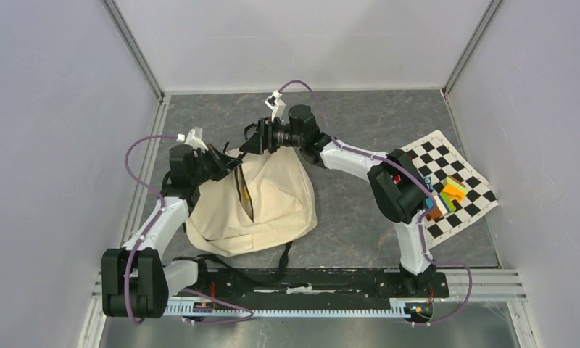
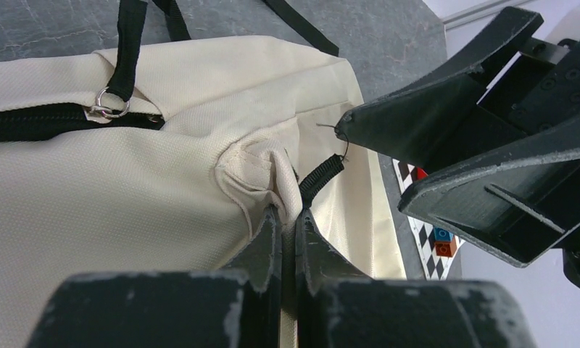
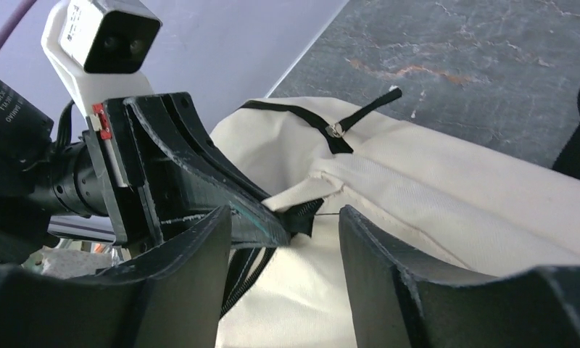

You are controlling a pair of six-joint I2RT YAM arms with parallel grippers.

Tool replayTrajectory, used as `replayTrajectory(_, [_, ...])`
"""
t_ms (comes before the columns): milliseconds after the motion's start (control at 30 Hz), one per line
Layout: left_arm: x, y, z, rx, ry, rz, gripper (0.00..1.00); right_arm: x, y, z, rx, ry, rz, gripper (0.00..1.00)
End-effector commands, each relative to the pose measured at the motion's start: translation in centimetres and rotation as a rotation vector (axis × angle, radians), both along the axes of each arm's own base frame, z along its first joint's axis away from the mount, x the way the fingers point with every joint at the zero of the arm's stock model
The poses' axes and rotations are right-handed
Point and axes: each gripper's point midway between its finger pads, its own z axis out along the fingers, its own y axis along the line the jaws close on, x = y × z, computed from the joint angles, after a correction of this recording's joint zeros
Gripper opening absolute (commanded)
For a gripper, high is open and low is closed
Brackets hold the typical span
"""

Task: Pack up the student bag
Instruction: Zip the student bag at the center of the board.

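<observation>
**A:** Where are we at? The student bag (image 1: 272, 196) lies on the desk (image 1: 359, 217) with one corner held up, left of centre and right in front of the left arm. Its straps (image 1: 286, 255) trail toward the bases.

**B:** Yep. The left fingers (image 2: 269, 239) are clenched on a fold of cream fabric at the bag's corner, right by the black zipper end (image 2: 320, 177). The right fingers (image 3: 200, 254) are spread wide and holding nothing, tips just beside that same corner.

**A:** So one anchors and the other works the zipper?

**B:** That's my read. I'd hold the left pinch firm and pull slightly away so the cloth goes taut. Then close the right on the black tape end, not the pull tab (image 2: 126, 58) with the ring. It's really crowded at that corner, so come in slow or the two will knock each other. Soft fabric bunches if you drag it slack.

**A:** And the surroundings?

**B:** Dark marbled desk, looks smooth, so the bag might slide if yanked. Plain pale walls (image 1: 48, 145) box in three sides. A checkerboard sheet (image 1: 439, 156) with coloured blocks (image 1: 450, 194) on it sits well apart on the right, by the right arm's elbow.
</observation>
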Motion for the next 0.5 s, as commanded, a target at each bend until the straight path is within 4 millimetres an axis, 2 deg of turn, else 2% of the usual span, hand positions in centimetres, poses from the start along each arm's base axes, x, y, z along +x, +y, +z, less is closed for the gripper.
replayTrajectory(0, [0.4, -1.5, 5.2, -0.072, -0.172, -0.07, 0.02, 0.3, 1.4, 1.9, 0.055, -0.017, 0.042, 0.59])
replayTrajectory(167, [0.3, -1.4, 5.4, -0.065, -0.18, -0.069, 0.02, 0.8, 1.5, -0.1, -0.009, 0.018, 0.02, 0.54])
replayTrajectory(400, [0.3, -1.4, 5.2, -0.061, -0.173, -0.069, 0.02, -0.8, 2.1, -1.7, -0.04, 0.048, 0.054, 0.47])
replayTrajectory(467, [0.3, -1.4, 5.3, -0.059, -0.175, -0.073, 0.02, -1.2, 2.3, -1.7, -0.039, 0.047, 0.06, 0.42])
